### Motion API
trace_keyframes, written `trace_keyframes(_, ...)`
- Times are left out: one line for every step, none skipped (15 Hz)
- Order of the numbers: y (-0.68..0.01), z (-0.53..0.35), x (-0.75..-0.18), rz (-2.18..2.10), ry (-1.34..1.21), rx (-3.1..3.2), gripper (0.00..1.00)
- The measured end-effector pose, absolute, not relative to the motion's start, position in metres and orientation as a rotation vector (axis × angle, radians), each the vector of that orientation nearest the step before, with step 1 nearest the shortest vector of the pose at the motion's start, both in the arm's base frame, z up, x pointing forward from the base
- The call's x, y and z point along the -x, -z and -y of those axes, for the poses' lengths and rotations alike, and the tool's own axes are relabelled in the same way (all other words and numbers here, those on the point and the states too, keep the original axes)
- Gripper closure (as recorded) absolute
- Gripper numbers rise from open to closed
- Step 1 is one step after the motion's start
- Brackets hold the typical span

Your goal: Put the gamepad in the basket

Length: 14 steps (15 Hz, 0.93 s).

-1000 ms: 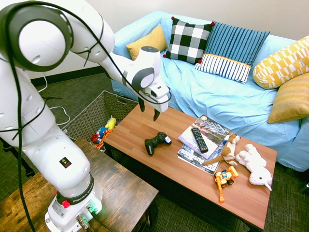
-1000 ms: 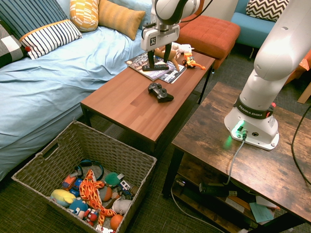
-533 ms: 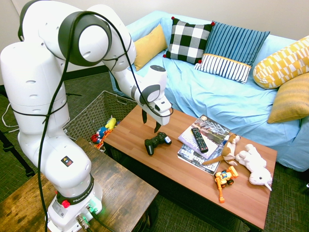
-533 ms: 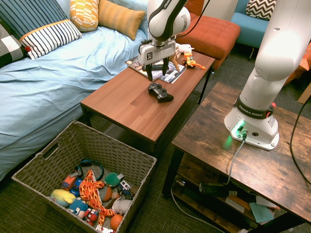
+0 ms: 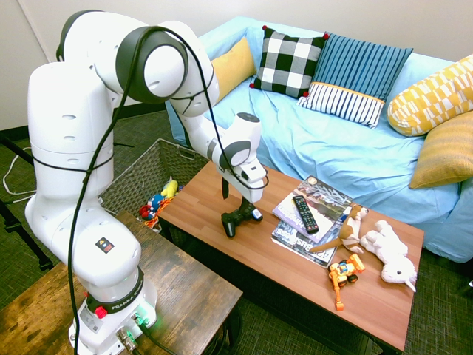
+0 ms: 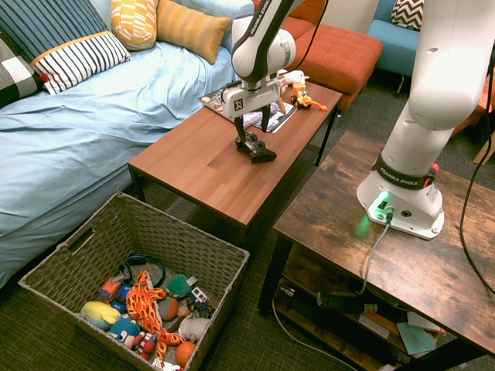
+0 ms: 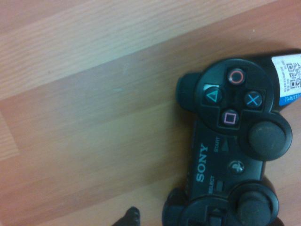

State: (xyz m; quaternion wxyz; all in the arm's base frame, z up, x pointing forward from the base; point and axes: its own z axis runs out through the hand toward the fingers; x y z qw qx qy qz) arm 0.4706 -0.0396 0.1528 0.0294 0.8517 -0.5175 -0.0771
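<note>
The black gamepad (image 5: pixel 238 219) lies on the wooden coffee table (image 5: pixel 284 268), near its basket end. My gripper (image 5: pixel 236 204) is over it, open, with both fingers still well above the controller's body. From the other side, the gripper (image 6: pixel 253 133) stands above the gamepad (image 6: pixel 257 149). The wrist view shows the gamepad (image 7: pixel 230 155) close up, with its buttons, sticks and a blue-white sticker. The woven basket (image 6: pixel 58 267) sits on the floor past the table's end, holding several toys; it also shows behind the arm as the basket (image 5: pixel 137 176).
A slim black remote (image 5: pixel 304 214) lies on magazines (image 5: pixel 325 196) mid-table. Plush toys (image 5: pixel 389 253) and an orange toy truck (image 5: pixel 344 272) sit at the far end. A blue sofa (image 5: pixel 347 151) with cushions runs along the table.
The gripper has come down and toward the gamepad, from well above the table to a lower height above the controller. It stayed open. The gamepad has not moved.
</note>
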Motion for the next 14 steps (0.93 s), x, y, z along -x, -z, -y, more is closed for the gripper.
trace_keyframes(-0.144,0.043,-0.472,1.616,0.246,-2.612,0.00)
trace_keyframes(-0.136,0.046,-0.474,1.634,0.257,-2.597,0.00)
trace_keyframes(-0.129,0.050,-0.476,1.648,0.263,-2.584,0.00)
trace_keyframes(-0.123,0.055,-0.478,1.656,0.266,-2.572,0.00)
trace_keyframes(-0.117,0.058,-0.480,1.665,0.270,-2.562,0.00)
trace_keyframes(-0.112,0.061,-0.481,1.671,0.278,-2.553,0.00)
trace_keyframes(-0.106,0.064,-0.482,1.674,0.285,-2.545,0.00)
trace_keyframes(-0.101,0.068,-0.482,1.677,0.291,-2.538,0.00)
trace_keyframes(-0.098,0.071,-0.482,1.684,0.296,-2.533,0.00)
trace_keyframes(-0.095,0.073,-0.483,1.689,0.298,-2.533,0.00)
trace_keyframes(-0.094,0.074,-0.485,1.691,0.298,-2.535,0.00)
trace_keyframes(-0.092,0.075,-0.486,1.695,0.296,-2.539,0.00)
trace_keyframes(-0.090,0.076,-0.487,1.696,0.295,-2.542,1.00)
trace_keyframes(-0.088,0.078,-0.488,1.701,0.296,-2.544,1.00)
